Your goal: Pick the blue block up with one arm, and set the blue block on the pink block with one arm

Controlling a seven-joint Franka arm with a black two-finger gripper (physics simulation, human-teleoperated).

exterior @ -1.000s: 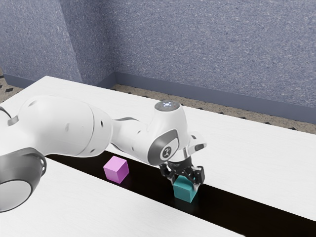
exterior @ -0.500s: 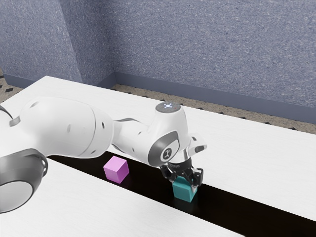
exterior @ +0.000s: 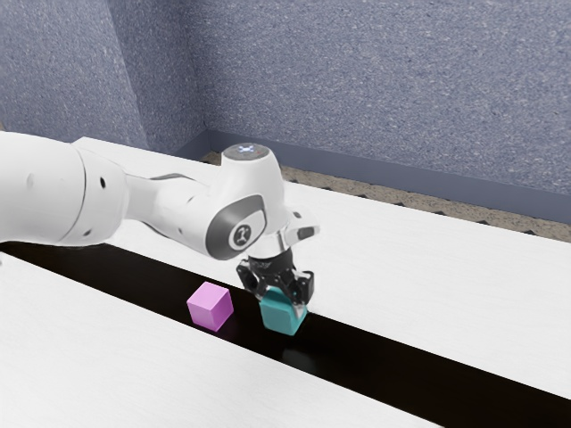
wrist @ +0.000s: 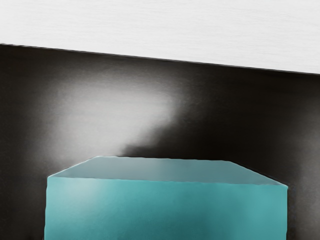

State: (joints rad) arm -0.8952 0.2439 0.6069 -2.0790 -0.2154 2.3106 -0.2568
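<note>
My gripper (exterior: 277, 287) is shut on the blue block (exterior: 284, 313), a teal cube that hangs a little above the black strip (exterior: 384, 361) of the table. The pink block (exterior: 210, 306) rests on that strip, to the exterior view's left of the held cube and about one cube width away. In the wrist view the blue block (wrist: 165, 202) sits large just under my hand, with the dark strip (wrist: 240, 110) below it.
White table surface (exterior: 428, 259) runs along both sides of the black strip. A grey-blue wall (exterior: 375, 80) stands behind the table. My arm (exterior: 134, 205) reaches in from the exterior view's left.
My gripper has lifted the blue block off the strip and carried it toward the exterior view's left, closer to the pink block. The arm has swung back and up.
</note>
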